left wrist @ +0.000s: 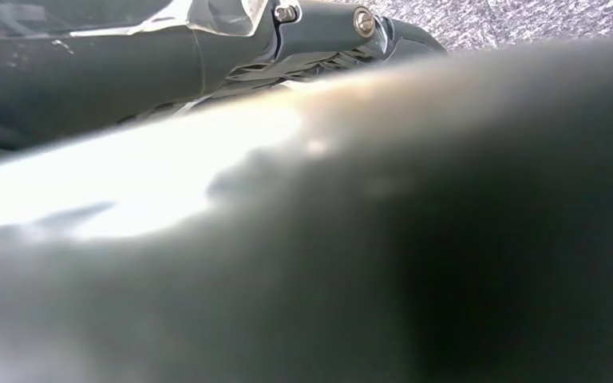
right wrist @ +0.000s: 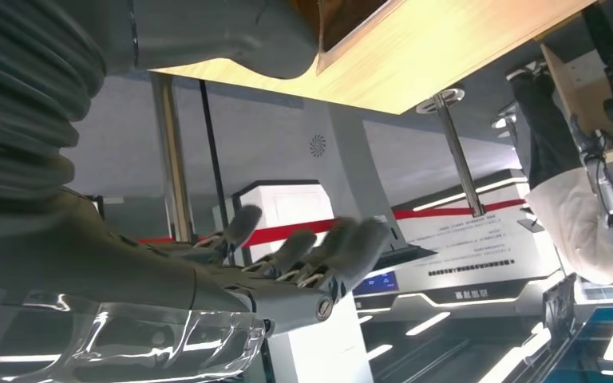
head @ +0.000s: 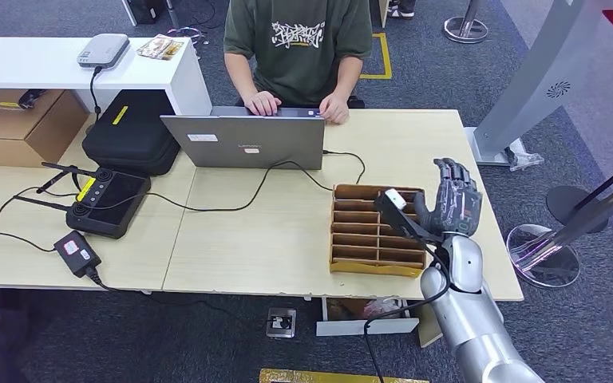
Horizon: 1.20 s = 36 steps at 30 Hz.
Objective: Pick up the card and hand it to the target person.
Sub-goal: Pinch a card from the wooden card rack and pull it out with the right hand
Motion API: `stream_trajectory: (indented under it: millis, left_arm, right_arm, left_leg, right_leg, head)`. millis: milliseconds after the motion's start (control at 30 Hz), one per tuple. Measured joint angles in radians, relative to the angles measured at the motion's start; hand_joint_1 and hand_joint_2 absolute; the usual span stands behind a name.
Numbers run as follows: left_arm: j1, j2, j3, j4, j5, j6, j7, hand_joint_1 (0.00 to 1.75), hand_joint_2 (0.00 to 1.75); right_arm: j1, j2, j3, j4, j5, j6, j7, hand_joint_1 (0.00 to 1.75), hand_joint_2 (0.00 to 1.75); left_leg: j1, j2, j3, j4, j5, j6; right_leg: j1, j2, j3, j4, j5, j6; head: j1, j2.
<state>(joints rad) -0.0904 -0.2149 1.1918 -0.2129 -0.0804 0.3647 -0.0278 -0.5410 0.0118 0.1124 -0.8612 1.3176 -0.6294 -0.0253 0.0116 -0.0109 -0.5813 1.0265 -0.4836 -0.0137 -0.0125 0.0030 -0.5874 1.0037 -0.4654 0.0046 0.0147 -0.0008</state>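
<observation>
One right hand (head: 453, 201) hovers just beside the slotted cardboard rack (head: 377, 263), fingers spread, holding nothing. Any card inside the rack cannot be made out. Judged thin, light, stiff: pinch its exposed upper edge.

a blurred dark surface before grey speckled carpet (left wrist: 527, 20).

Even indoor light; left wrist view blurred, glare-streaked.
</observation>
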Motion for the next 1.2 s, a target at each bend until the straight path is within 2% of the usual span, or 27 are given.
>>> stream_trajectory:
  millis: [233, 367, 467, 567, 733, 933, 1200]
  left_arm:
    - [0.000, 0.002, 0.000, 0.000, 0.000, -0.007, 0.000, 0.00, 0.00]
    - [0.000, 0.002, 0.000, 0.000, -0.001, -0.011, 0.000, 0.00, 0.00]
    - [0.000, 0.002, 0.000, 0.000, -0.002, -0.014, 0.000, 0.00, 0.00]
    - [0.000, 0.002, 0.000, 0.000, -0.002, -0.015, 0.000, 0.00, 0.00]
    - [0.000, 0.002, 0.000, 0.000, -0.002, -0.015, -0.001, 0.00, 0.00]
    - [0.000, 0.003, 0.000, 0.000, -0.002, -0.015, -0.003, 0.00, 0.00]
    - [0.000, 0.003, 0.000, 0.000, -0.003, -0.015, -0.005, 0.00, 0.00]
  right_arm:
    - [0.005, 0.002, 0.000, 0.011, -0.001, 0.003, -0.018, 0.36, 1.75]
    - [0.016, 0.006, 0.000, 0.013, -0.004, 0.002, -0.022, 0.31, 1.75]
    - [0.024, 0.010, 0.000, 0.013, -0.007, 0.003, -0.023, 0.34, 1.75]
    - [0.027, 0.014, 0.001, 0.013, -0.009, 0.008, -0.024, 0.51, 1.75]
    - [0.028, 0.020, 0.006, 0.013, -0.023, 0.011, -0.026, 1.23, 1.75]
    - [0.027, 0.022, 0.009, 0.015, -0.037, 0.008, -0.032, 1.54, 1.75]
    - [0.026, 0.022, 0.013, 0.019, -0.041, 0.004, -0.038, 1.68, 1.75]
  left_leg:
    - [0.000, 0.000, 0.000, 0.000, 0.000, 0.000]
    - [0.000, 0.000, 0.000, 0.000, 0.000, 0.000]
    - [0.000, 0.000, 0.000, 0.000, 0.000, 0.000]
    - [0.000, 0.000, 0.000, 0.000, 0.000, 0.000]
    - [0.000, 0.000, 0.000, 0.000, 0.000, 0.000]
    - [0.000, 0.000, 0.000, 0.000, 0.000, 0.000]
    - [0.000, 0.000, 0.000, 0.000, 0.000, 0.000]
  right_leg:
    - [0.000, 0.000, 0.000, 0.000, 0.000, 0.000]
    - [0.000, 0.000, 0.000, 0.000, 0.000, 0.000]
    - [0.000, 0.000, 0.000, 0.000, 0.000, 0.000]
    - [0.000, 0.000, 0.000, 0.000, 0.000, 0.000]
    - [0.000, 0.000, 0.000, 0.000, 0.000, 0.000]
    - [0.000, 0.000, 0.000, 0.000, 0.000, 0.000]
    - [0.000, -0.001, 0.000, 0.000, 0.000, 0.000]
  head:
    - [0.000, 0.000]
    - [0.000, 0.000]
    - [0.000, 0.000]
    - [0.000, 0.000]
    - [0.000, 0.000]
    - [0.000, 0.000]
    - [0.000, 0.000]
